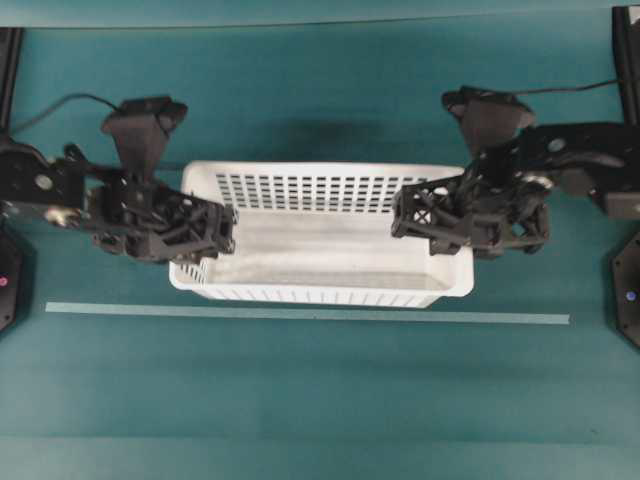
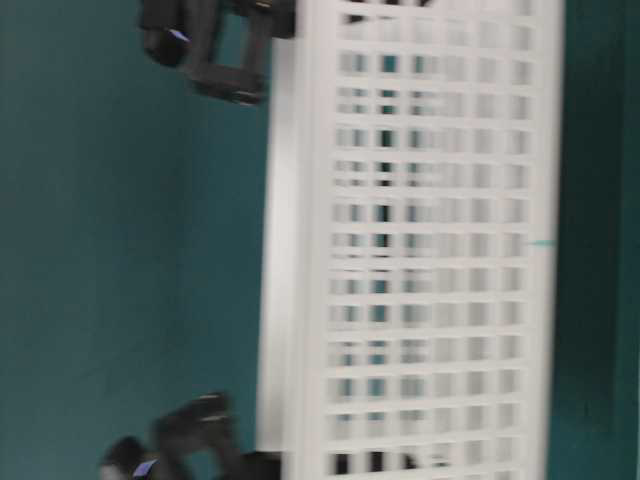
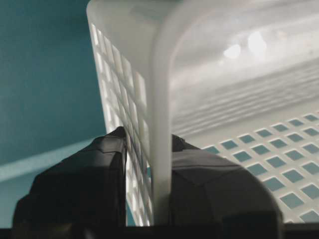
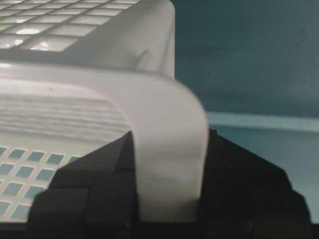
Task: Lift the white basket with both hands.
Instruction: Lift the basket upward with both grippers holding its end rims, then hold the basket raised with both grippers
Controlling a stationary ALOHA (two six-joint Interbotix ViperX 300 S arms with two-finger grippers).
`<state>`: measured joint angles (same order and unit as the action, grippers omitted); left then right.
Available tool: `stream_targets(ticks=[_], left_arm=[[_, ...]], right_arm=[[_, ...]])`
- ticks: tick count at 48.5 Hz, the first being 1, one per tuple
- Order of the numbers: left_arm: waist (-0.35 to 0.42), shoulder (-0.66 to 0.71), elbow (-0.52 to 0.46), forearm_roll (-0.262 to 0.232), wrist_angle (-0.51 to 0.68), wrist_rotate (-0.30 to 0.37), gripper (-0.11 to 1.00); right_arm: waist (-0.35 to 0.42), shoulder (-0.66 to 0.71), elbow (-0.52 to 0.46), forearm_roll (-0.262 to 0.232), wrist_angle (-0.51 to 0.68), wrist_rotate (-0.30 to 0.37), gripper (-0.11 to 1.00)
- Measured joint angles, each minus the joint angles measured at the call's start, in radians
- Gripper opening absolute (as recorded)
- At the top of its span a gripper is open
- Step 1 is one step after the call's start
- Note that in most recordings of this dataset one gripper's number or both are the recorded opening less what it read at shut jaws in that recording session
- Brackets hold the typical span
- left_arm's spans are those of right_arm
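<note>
The white basket (image 1: 320,190) lies lengthwise across the middle of the teal table. My left gripper (image 1: 215,228) is shut on its left end wall, one finger inside and one outside. In the left wrist view the gripper (image 3: 149,144) pinches the rolled rim and perforated wall of the basket (image 3: 239,74). My right gripper (image 1: 405,220) is shut on the right end rim, and in the right wrist view it (image 4: 169,144) clamps the basket (image 4: 99,45) at that rim. The table-level view shows the basket's side wall (image 2: 430,250), blurred. I cannot tell whether the basket is off the table.
A pale tape line (image 1: 300,313) runs along the table in front of the basket. The arm bases stand at the far left (image 1: 10,280) and far right (image 1: 628,290). Black gripper parts (image 2: 235,60) show beside the basket in the table-level view.
</note>
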<state>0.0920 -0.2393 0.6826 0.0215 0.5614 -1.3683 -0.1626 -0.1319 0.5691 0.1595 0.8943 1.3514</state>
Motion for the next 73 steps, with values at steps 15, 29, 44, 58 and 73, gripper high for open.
stream_targets(ticks=[15, 29, 44, 58, 73], left_arm=[[0.003, -0.107, -0.089, 0.000, 0.149, -0.002, 0.09], [0.003, -0.129, -0.166, -0.002, 0.215, 0.000, 0.09], [0.002, -0.150, -0.322, 0.000, 0.368, 0.032, 0.09], [0.003, -0.158, -0.437, 0.000, 0.457, 0.037, 0.09], [0.005, -0.156, -0.574, -0.002, 0.523, 0.038, 0.09]], right_arm=[[-0.006, -0.097, -0.109, 0.005, 0.094, 0.003, 0.18], [-0.009, -0.110, -0.218, 0.003, 0.230, 0.005, 0.18], [-0.009, -0.120, -0.374, 0.003, 0.387, 0.005, 0.18], [-0.003, -0.121, -0.517, 0.002, 0.486, 0.005, 0.18], [0.006, -0.121, -0.649, 0.002, 0.588, 0.011, 0.18]])
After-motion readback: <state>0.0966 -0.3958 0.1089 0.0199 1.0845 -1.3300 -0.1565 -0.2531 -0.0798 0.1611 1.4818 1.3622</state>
